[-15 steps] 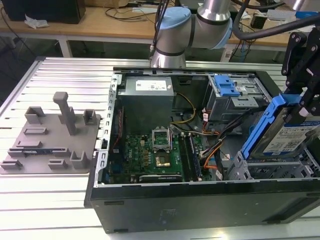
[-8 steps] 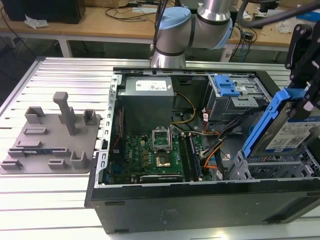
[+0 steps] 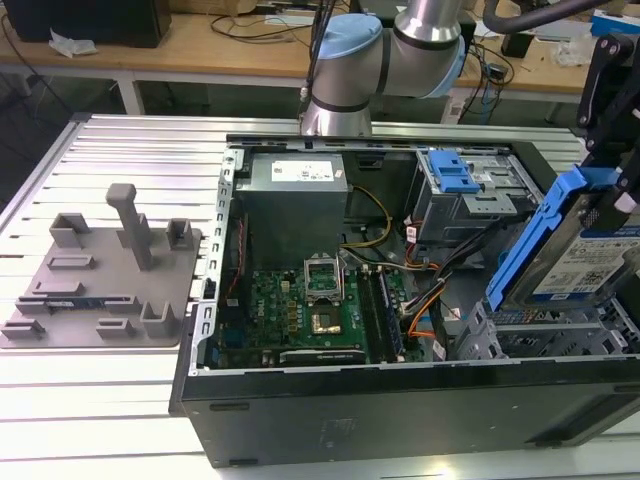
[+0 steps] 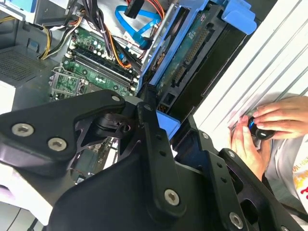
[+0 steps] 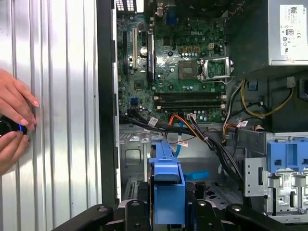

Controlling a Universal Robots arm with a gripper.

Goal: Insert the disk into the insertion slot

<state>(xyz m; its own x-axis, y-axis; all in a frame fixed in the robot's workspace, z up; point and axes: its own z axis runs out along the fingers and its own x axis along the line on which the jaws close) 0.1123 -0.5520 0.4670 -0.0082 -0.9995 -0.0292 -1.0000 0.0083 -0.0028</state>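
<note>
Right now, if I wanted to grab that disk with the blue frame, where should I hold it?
Probably the upper end of its blue carrier, coming from above, where the gripper clamps it. The disk hangs tilted over the open case, lower end toward the insertion slot, so that grip leaves the entering end free and spares the label.

Open computer case: green motherboard, power supply; grey fixture plate beside.
</note>
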